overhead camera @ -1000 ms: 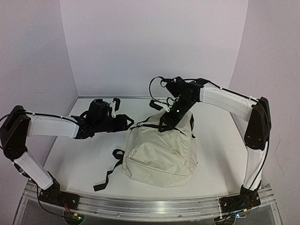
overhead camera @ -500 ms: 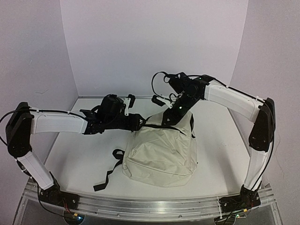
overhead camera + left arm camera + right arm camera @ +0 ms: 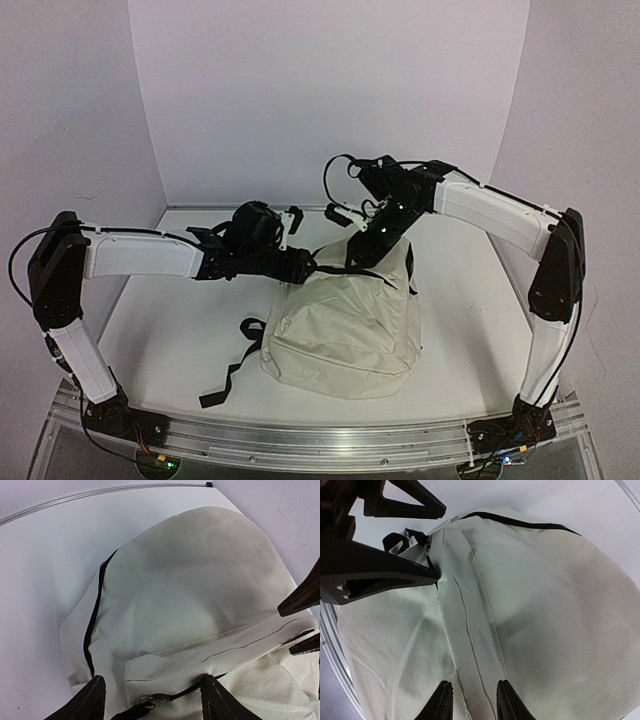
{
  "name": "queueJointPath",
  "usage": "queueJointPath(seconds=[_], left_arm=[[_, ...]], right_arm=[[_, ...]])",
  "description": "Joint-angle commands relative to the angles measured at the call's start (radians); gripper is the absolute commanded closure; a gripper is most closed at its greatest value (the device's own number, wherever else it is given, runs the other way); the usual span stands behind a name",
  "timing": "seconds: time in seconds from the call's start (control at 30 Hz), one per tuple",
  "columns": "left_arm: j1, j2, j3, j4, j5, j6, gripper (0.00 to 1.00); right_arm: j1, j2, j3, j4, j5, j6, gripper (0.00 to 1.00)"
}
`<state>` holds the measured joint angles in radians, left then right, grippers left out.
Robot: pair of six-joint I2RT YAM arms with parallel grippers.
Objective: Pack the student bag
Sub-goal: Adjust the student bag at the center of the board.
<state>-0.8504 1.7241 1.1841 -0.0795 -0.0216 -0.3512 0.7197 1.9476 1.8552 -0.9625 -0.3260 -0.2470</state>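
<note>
left claw (image 3: 150, 692) moved onto student bag (image 3: 345, 320) top, spread; right claw (image 3: 470, 697) partly open at bag opening.

A white surface (image 3: 160, 330) is enclosed by 3 plain pale lavender walls: a back wall (image 3: 320, 90) and 2 side walls (image 3: 60, 110) angling in. A metal rail (image 3: 320, 445) runs along the near edge. Lighting is soft and even, with faint shadows.

Overhead view from behind; both wrist views close on student bag (image 3: 345, 320)
</note>
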Motion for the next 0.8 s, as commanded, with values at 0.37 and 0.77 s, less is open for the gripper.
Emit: queueJointPath(seconds=[0.37,0.77], left_arm=[[-0.013,0.008,0.064,-0.04,-0.014,0.063,0.31],[0.004,0.075,0.168,-0.195,-0.23,-0.003,0.42]], right_arm=[[0.003,0.023,0.004,-0.005,0.081,-0.014,0.64],[0.003,0.003,0.015,-0.006,0.055,0.008,1.0]])
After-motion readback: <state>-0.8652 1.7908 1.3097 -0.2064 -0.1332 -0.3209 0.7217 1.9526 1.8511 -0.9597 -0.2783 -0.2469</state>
